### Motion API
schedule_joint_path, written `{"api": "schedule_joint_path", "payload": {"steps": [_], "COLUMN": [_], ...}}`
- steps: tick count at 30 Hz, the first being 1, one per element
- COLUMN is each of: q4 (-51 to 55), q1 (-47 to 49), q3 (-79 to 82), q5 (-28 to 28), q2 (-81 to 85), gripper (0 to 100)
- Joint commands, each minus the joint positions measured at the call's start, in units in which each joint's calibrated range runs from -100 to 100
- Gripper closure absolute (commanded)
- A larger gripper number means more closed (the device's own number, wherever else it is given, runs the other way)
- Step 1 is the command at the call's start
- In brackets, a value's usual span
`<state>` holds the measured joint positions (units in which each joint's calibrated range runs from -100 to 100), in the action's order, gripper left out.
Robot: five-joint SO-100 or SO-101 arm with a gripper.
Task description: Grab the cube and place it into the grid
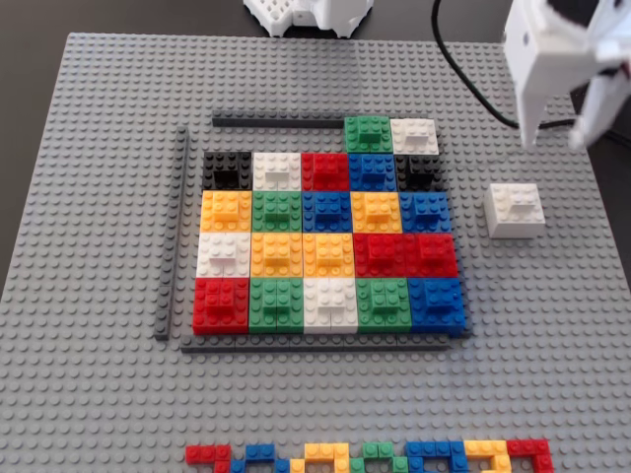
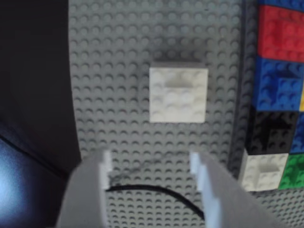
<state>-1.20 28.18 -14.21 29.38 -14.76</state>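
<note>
The cube [image 1: 515,209] is a white studded block with a smaller raised brick on top. It sits alone on the grey baseplate, right of the grid [image 1: 325,241] in the fixed view. In the wrist view the cube [image 2: 178,94] lies ahead of my gripper [image 2: 151,164], whose jaws are wide open and empty. In the fixed view my gripper [image 1: 557,133] hangs above the baseplate, up and to the right of the cube, not touching it. The grid is a patchwork of coloured blocks edged by dark grey strips; its edge shows at the right of the wrist view [image 2: 280,71].
The grey studded baseplate [image 1: 99,394] covers the table. A zigzag row of small coloured bricks [image 1: 370,456] lies at the front edge. A black cable [image 1: 463,74] runs behind the grid toward the arm and crosses between the jaws in the wrist view [image 2: 152,192]. White arm base [image 1: 306,15] at the back.
</note>
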Motion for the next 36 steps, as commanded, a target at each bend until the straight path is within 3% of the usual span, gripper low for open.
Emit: {"api": "schedule_joint_path", "payload": {"steps": [1,36], "q4": [-0.8,-3.9], "q1": [-1.1,-1.8], "q3": [-4.3,-4.3], "q5": [0.0,-0.3], "q2": [-0.5,-8.3], "gripper": [69,71]}}
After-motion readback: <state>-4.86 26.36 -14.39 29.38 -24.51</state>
